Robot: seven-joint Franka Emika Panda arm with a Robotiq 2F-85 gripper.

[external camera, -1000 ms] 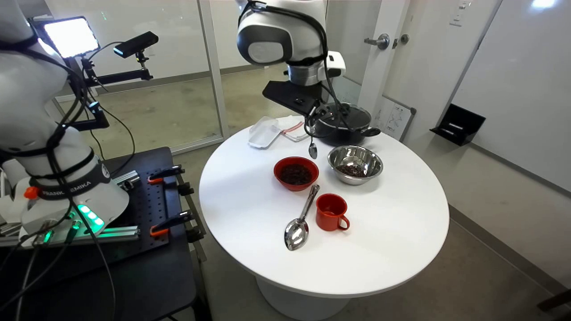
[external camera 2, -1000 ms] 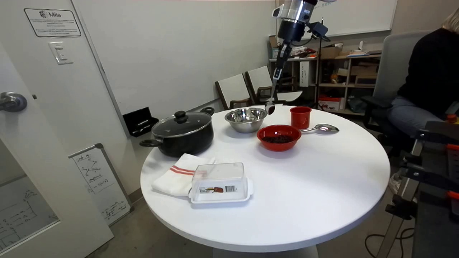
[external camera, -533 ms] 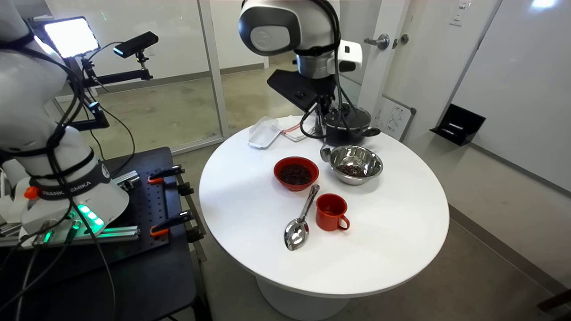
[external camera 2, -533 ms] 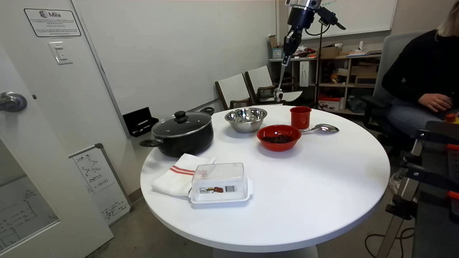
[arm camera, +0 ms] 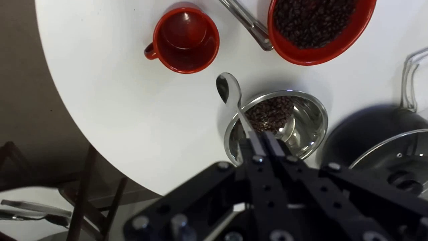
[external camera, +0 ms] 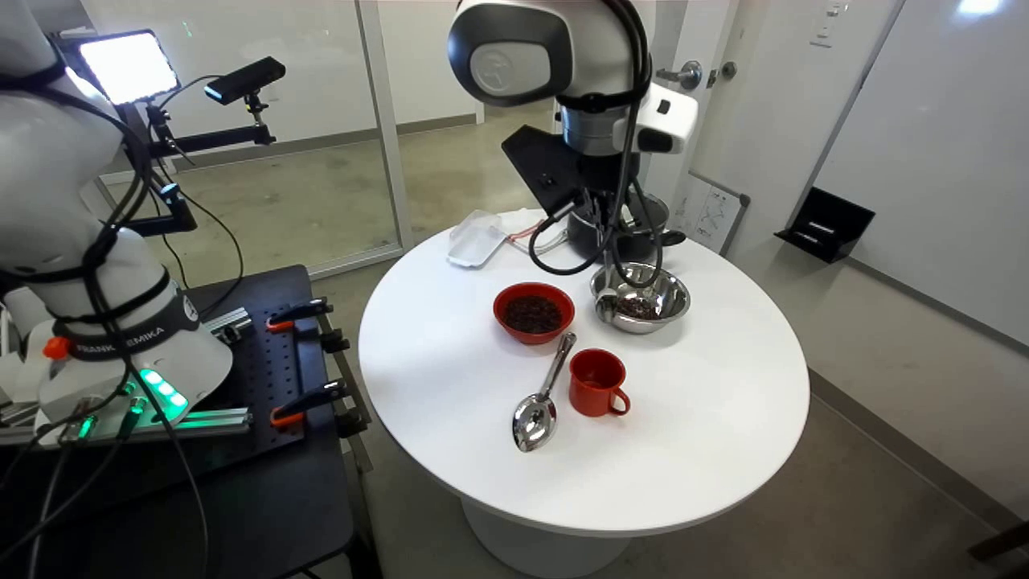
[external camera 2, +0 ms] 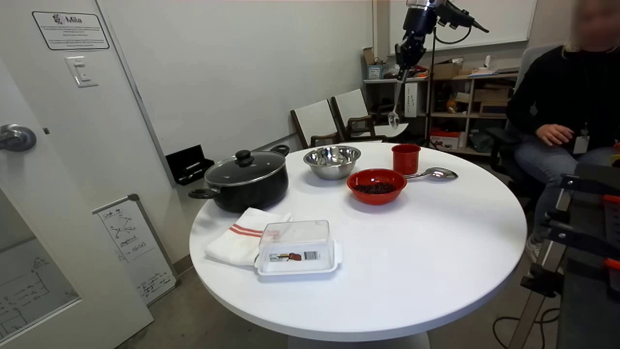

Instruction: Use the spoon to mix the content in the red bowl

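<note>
White table [arm camera: 127, 110]: mid wrist view, the gripper [arm camera: 262, 138], pinching a spoon [arm camera: 235, 97], partly hides the steel bowl [arm camera: 307, 130]; person [external camera 2: 571, 97] only in an exterior view, right.

"What sort of place is this?"

"A robotics lab. In an exterior view, at nine o'clock, a robot base [external camera: 193, 354] lettered EMIKA stands on a black bench [external camera: 281, 515] with clamps [external camera: 313, 398]."

"What else shows it?"

"A large whiteboard [external camera: 940, 153] is mounted at two o'clock. In an exterior view, a sign [external camera 2: 71, 30] reading Mila is at ten, and a small board [external camera 2: 139, 245] with handwriting leans at eight."

"Anything more?"

"A seated person [external camera 2: 564, 97] wears a badge [external camera 2: 581, 144] at three. Shelves [external camera 2: 443, 115] at two hold boxes [external camera 2: 446, 71]; the rest is too dim to name."
</note>
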